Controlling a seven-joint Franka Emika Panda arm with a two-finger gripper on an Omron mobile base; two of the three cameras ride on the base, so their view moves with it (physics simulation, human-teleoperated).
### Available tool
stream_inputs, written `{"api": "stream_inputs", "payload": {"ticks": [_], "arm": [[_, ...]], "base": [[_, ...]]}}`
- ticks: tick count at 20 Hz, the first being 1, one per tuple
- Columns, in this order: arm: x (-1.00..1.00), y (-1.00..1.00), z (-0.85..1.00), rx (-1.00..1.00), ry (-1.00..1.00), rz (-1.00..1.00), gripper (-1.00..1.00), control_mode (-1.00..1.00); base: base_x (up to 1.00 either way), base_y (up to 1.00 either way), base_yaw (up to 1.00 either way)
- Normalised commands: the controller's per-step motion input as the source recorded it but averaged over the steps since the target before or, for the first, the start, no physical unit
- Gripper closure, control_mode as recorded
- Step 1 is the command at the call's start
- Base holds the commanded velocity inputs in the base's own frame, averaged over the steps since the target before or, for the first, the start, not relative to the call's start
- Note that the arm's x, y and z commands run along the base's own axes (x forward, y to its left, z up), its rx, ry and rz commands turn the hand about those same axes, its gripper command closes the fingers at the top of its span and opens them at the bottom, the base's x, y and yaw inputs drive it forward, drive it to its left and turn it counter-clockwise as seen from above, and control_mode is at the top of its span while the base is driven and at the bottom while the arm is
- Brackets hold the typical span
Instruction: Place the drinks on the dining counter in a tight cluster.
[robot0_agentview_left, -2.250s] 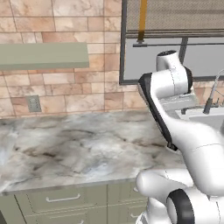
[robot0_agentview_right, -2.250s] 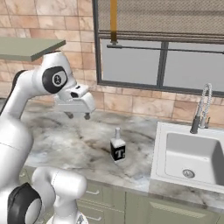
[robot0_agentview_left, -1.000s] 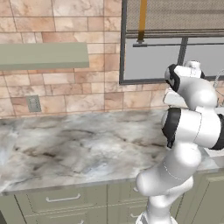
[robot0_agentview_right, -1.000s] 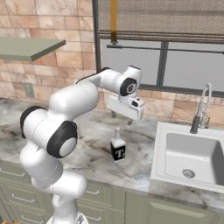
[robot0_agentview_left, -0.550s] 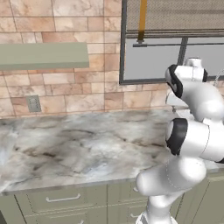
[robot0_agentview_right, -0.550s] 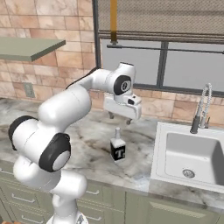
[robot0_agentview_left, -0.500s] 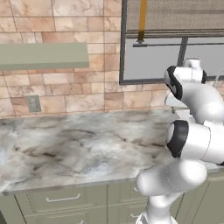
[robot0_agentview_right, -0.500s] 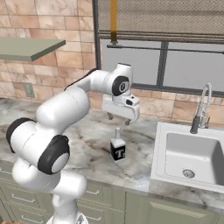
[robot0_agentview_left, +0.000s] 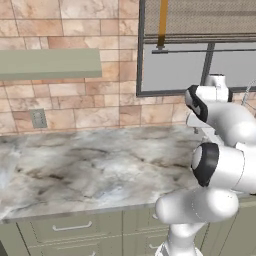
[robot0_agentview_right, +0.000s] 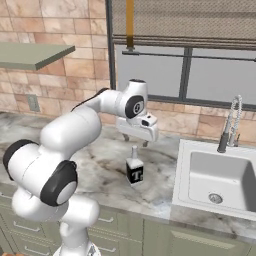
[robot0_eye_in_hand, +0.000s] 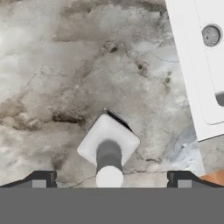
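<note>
We see bare marble table left of the white container, sink rim right. End effector fully open, empty, above its narrow neck.

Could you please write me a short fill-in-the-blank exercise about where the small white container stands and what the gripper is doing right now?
1. The small white container stands upright on the marble ____.
2. The gripper hangs directly ____ the container, not touching it.
3. Its fingers are spread ____, one on each side of the container's neck in the hand view.
4. To the container's right in the right base view lies the white ____.

Missing words: counter; above; open; sink
</note>
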Motion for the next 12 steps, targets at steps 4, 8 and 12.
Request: {"api": "stream_inputs", "payload": {"ticks": [4, 8, 12], "arm": [[0.21, -0.35, 0.01, 0.01, 0.02, 0.0, -1.0, -1.0], [-0.08, 0.0, 0.0, 0.02, 0.0, 0.0, -1.0, -1.0], [-0.24, 0.06, -0.01, 0.01, 0.0, 0.0, -1.0, -1.0]], "base": [[0.0, 0.0, 0.0], [0.0, 0.0, 0.0], [0.0, 0.0, 0.0]]}}
